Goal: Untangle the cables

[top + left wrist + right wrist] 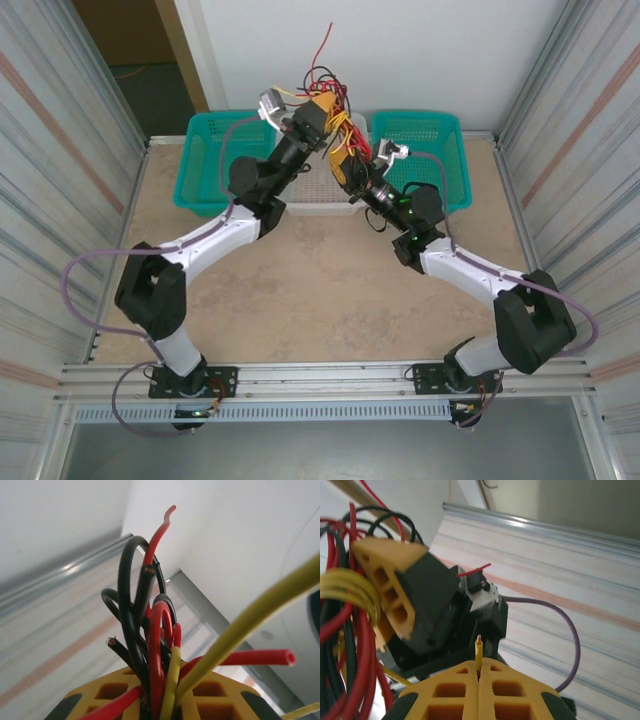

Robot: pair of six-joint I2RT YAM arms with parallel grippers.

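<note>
The left gripper (160,702) is clenching the tangled red, black and yellow cables (145,625), holding them in the air above the back of the desk (320,290). The right gripper (479,680) is pinching the tip of a yellow cable (478,651) between fully closed fingers, just beside the left gripper.

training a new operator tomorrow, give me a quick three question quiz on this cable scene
1. True or false: the left gripper is closed on a bunch of cables.
2. What colour is the cable end poking out of the shut right gripper? A red, B yellow, C black.
3. How many teal baskets stand at the far end of the table?

Key: 1 true; 2 B; 3 two.
</note>
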